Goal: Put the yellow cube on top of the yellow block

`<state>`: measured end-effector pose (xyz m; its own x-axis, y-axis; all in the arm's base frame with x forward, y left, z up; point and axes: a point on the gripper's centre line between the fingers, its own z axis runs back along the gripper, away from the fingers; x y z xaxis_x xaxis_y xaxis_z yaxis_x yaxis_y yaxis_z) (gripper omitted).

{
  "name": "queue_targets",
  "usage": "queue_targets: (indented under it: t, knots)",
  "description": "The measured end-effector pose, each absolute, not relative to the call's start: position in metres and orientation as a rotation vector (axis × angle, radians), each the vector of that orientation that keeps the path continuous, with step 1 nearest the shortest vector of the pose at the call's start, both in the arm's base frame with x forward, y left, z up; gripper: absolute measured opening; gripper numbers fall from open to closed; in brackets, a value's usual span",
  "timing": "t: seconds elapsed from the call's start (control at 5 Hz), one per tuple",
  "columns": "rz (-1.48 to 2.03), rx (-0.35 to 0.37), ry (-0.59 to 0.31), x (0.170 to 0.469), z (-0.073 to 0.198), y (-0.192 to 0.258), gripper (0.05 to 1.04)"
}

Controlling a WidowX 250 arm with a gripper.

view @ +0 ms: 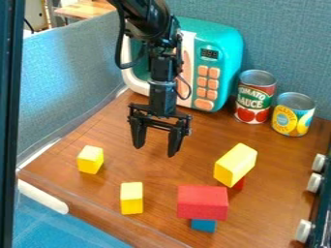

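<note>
Hanging with jaws released, a black gripper (155, 143), yellow cube (90, 160) at its eight o'clock, larger yellow block (235, 163) at four.

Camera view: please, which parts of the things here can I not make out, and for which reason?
All in the camera view:
- Red piece: mostly hidden by the yellow block over it; full shape unclear.
- Blue piece: its top is hidden by the red block.
- Toy microwave: door partly hidden by the arm.
- Unit with white knobs: cut off by the right edge.
</note>
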<state>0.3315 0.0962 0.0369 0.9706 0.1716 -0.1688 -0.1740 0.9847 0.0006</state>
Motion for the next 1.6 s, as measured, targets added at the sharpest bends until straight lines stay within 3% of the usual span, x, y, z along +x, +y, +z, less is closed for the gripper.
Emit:
queue_targets:
  t: [0.2, 0.4, 0.6, 0.8, 1.0, 1.4, 1.6]
  knots:
    - [0.204, 0.005, 0.124, 0.326, 0.054, 0.101, 1.001]
    - [0.229, 0.063, 0.134, 0.314, 0.068, 0.111, 1.001]
    - [0.227, 0.044, 0.089, 0.31, 0.074, 0.124, 1.001]
    - [0.241, 0.039, 0.124, 0.302, 0.076, 0.14, 1.001]
    - [0.236, 0.001, 0.083, 0.303, 0.073, 0.15, 1.001]
    - [0.238, 0.005, 0.146, 0.273, 0.058, 0.15, 1.001]
    - [0.21, 0.007, 0.085, 0.268, 0.058, 0.149, 1.001]
